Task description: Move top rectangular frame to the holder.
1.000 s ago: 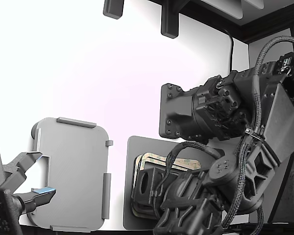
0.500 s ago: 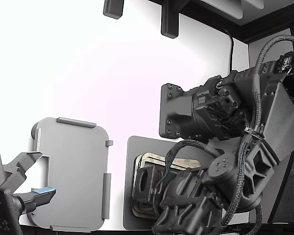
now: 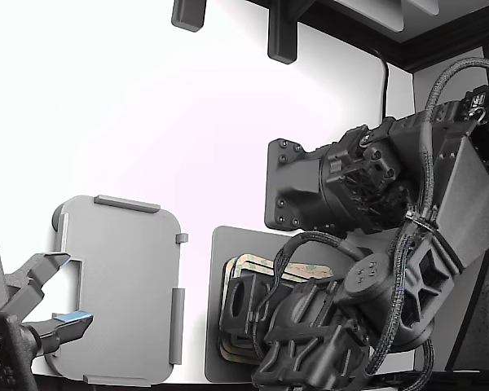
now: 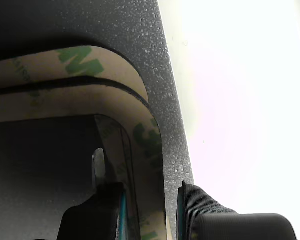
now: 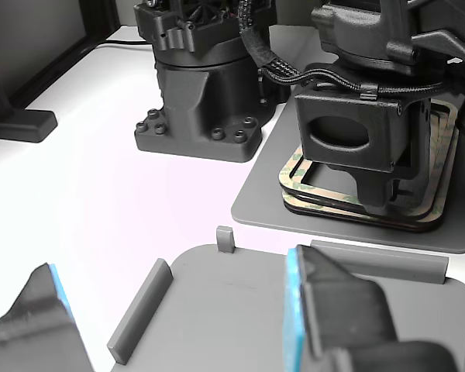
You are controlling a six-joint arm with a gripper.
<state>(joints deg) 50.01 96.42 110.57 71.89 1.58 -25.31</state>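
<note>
Gripper astride the frame stack

Gripper (image 4: 147, 210) sits low with its jaws apart, one finger inside and one outside the top rectangular frame (image 4: 140, 107), which I see on the stack on the dark mat (image 3: 220, 309). I see the holder (image 3: 118, 289) well apart, bare.

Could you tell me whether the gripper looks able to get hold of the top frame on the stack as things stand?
Probably yes: the gripper is down at the stack, its open fingers straddling one side of the top frame, with nothing else between them.
</note>
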